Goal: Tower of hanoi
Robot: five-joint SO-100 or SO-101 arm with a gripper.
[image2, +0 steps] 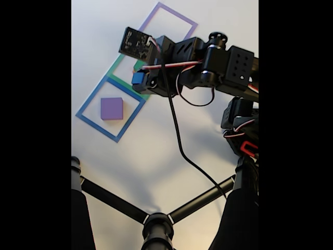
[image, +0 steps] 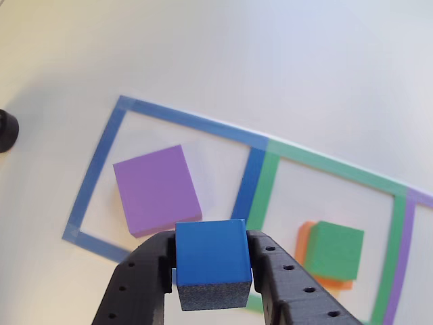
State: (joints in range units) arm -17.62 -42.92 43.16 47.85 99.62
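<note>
My gripper (image: 212, 267) is shut on the small blue cube (image: 211, 257), which it holds above the table between its black fingers. The flat purple block (image: 157, 189) lies inside the blue tape square (image: 101, 145), just beyond the held cube. The green block (image: 334, 250) sits on top of the orange block (image: 306, 238) inside the green tape square (image: 331, 169). In the fixed view the blue cube (image2: 138, 78) hangs in the gripper (image2: 139, 79) over the border between the blue and green squares, and the purple block (image2: 112, 108) lies in the blue tape square (image2: 93, 99).
A purple tape square (image2: 171, 18) lies beyond the green one. A black round object (image: 7, 130) sits at the left edge of the other view. Black tripod legs (image2: 119, 203) cross the lower part of the fixed view, and a black cable (image2: 177, 135) hangs from the arm.
</note>
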